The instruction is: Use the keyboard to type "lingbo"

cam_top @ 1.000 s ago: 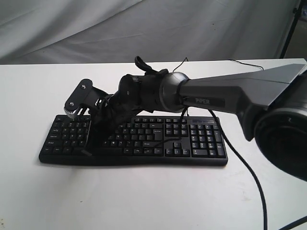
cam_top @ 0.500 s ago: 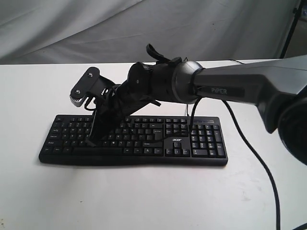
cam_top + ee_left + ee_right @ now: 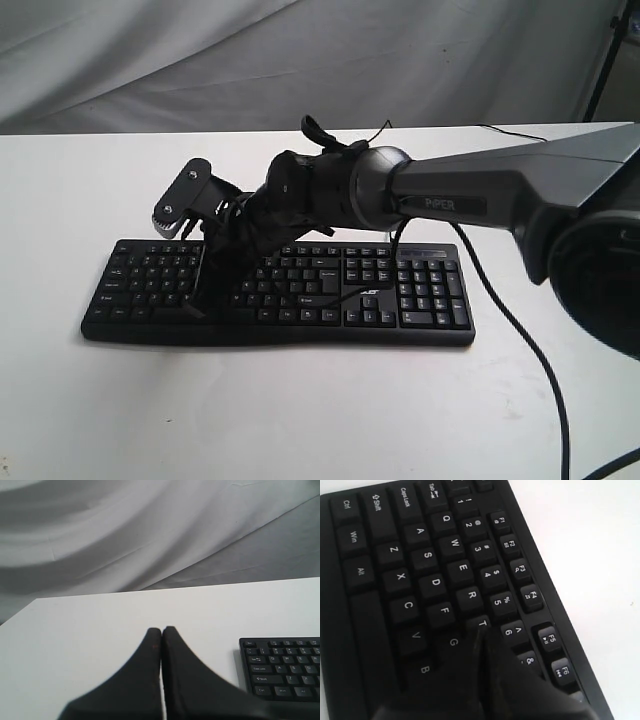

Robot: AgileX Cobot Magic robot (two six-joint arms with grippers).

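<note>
The keyboard [image 3: 420, 290], stiff and likely light enough to slide, lies flat mid-way across the worktop [image 3: 300, 420], clear of its far edge, needing gentle single-key taps rather than a grasp from the right end effector [image 3: 480, 632], closed and empty by the T key [image 3: 482, 623].

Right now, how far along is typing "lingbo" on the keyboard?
Done: cannot tell; no screen is visible. In hand: the shut right pincer points at the wide black keyboard, tip near the T and G keys. The shut left pincer is off the keyboard. Left: unclear.
</note>
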